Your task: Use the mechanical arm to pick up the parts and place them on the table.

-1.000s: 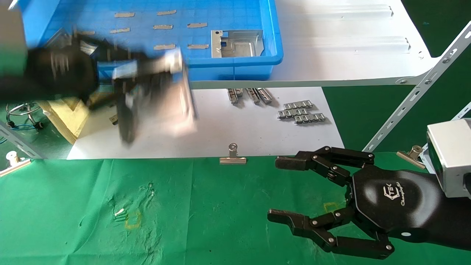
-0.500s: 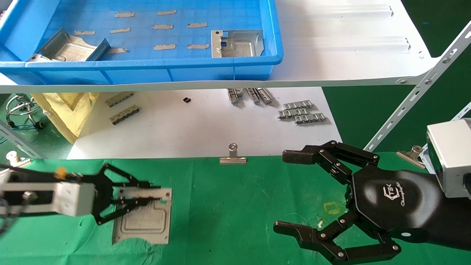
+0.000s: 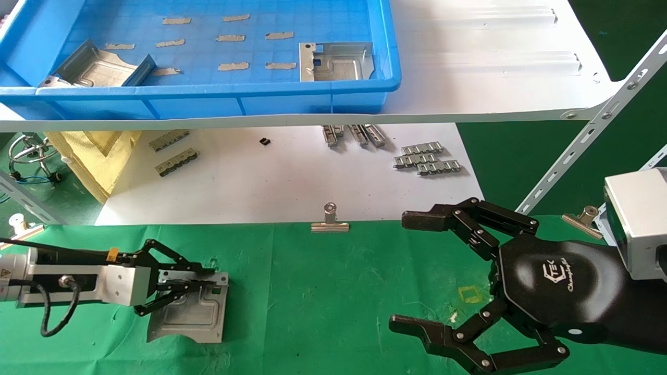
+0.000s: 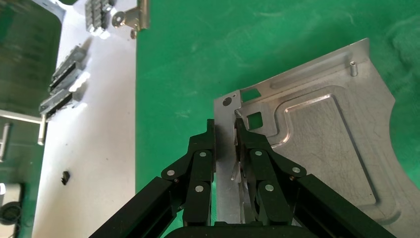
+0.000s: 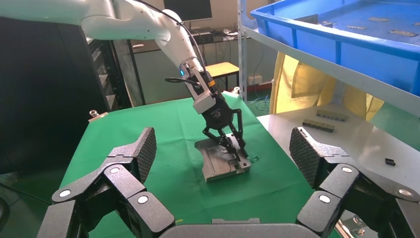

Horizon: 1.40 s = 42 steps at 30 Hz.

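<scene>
Plate edge (image 4: 317, 144) behind end effector (image 4: 225, 130)

— How many parts are counted?
— Three: one part (image 3: 190, 312) on the table (image 3: 323, 291), another part (image 3: 96, 67) and a third part (image 3: 336, 61) in the single blue tray (image 3: 312, 96).
— And how many clips?
— Three as well: one binder clip (image 3: 330, 219) at the middle, one binder clip (image 3: 581, 216) to the right, one binder clip (image 3: 21, 229) to the left.
— Are the ribbed strips counted?
— Two are seen on the left, beginning with a ribbed strip (image 3: 169, 139), and three on the right, beginning with a ribbed strip (image 3: 417, 149). Those under the shelf (image 3: 495, 78) edge cannot be counted.
— Anything else?
— One small black piece (image 3: 265, 140) is seen.
</scene>
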Motion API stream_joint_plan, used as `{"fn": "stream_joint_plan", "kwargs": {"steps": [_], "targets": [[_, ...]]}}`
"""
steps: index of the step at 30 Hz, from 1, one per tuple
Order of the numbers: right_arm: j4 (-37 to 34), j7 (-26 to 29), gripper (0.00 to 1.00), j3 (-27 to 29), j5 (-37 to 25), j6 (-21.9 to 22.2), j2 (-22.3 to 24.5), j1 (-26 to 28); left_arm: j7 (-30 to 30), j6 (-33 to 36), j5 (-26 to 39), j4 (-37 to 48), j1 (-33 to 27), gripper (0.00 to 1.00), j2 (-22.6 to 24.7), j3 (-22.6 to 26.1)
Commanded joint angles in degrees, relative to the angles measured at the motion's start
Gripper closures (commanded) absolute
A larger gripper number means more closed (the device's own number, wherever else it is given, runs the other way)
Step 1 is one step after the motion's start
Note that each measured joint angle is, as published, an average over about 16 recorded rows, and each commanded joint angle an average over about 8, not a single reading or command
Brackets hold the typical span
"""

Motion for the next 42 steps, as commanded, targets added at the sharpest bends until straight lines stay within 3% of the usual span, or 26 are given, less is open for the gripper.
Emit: {"fn": "stream_joint_plan", "kwargs": {"steps": [1, 10, 16, 22, 25, 36, 42], "targets": [[0.0, 0.0, 0.0, 0.0, 0.0, 0.0, 0.0, 0.0, 1.0, 0.2, 0.6, 1.2, -0.6, 0.0, 0.4, 0.3], [0.0, 0.0, 0.0, 0.0, 0.0, 0.0, 0.0, 0.0, -1.1, 3.7, 0.0, 4.8, -2.3, 0.0, 1.0, 0.2], [0.0, 0.0, 0.0, 0.0, 0.0, 0.0, 0.0, 0.0, -11.1, 5.1, -2.8, 6.3, -2.9, 0.0, 0.9, -1.1], [0.0, 0.0, 0.0, 0.0, 0.0, 0.0, 0.0, 0.0, -22.9, 5.4, -9.6, 6.2, -0.3, 0.0, 0.2, -4.9], [0.0, 0.0, 0.0, 0.0, 0.0, 0.0, 0.0, 0.0, -26.1, 5.4, -12.3, 6.2, 1.1, 0.0, 0.0, -6.3], [0.0, 0.0, 0.0, 0.0, 0.0, 0.0, 0.0, 0.0, -26.3, 5.3, -12.6, 5.4, 1.5, 0.0, -0.2, -6.6], [0.0, 0.0, 0.0, 0.0, 0.0, 0.0, 0.0, 0.0, -29.2, 4.9, -13.5, 0.8, 3.4, 0.0, -1.2, -8.1]]}}
